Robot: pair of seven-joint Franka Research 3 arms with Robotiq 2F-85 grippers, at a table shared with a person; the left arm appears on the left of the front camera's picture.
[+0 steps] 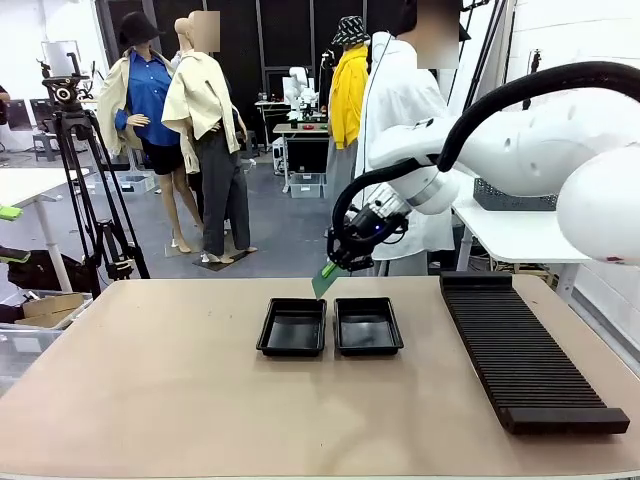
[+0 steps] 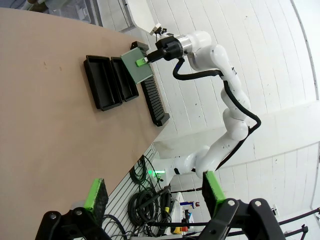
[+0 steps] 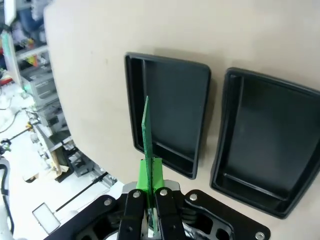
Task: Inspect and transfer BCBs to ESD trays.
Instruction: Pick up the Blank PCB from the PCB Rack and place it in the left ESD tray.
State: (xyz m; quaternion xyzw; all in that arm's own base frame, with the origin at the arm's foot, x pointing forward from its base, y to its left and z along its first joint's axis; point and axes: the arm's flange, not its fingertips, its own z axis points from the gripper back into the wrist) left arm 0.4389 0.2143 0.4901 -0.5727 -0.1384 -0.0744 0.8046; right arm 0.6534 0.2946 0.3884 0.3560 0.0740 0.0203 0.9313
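Front view: a wide brown table [image 1: 150, 400] is seen. Behind its far edge a person [image 1: 400, 110] in a white coat is partly covered by the white right arm [image 1: 540, 150], which is reached in from the right side up to the middle. On the right part of the table a long black ribbed rack [image 1: 520, 350] is laid, running from the far edge towards the near one. Two black trays are placed side by side near the middle of the table, the left one [image 1: 291, 352] just beside the right one [image 1: 369, 351]. A gap is left between the right one and the rack.

The green board [image 1: 324, 280] is held tilted in the air at the far side of the trays, and its lower corner is seen close to the far rim of the left tray. The right gripper [image 1: 340, 262] is clamped on one edge of this board.

In the right wrist view the board [image 3: 146, 135] is seen edge-on, gripped between the two green pads [image 3: 154, 172], with the trays below it. In the left wrist view the flat face of the board [image 2: 135, 67] is shown, and the fingers of the left gripper [image 2: 155, 190] are spread wide apart, with nothing held between them.
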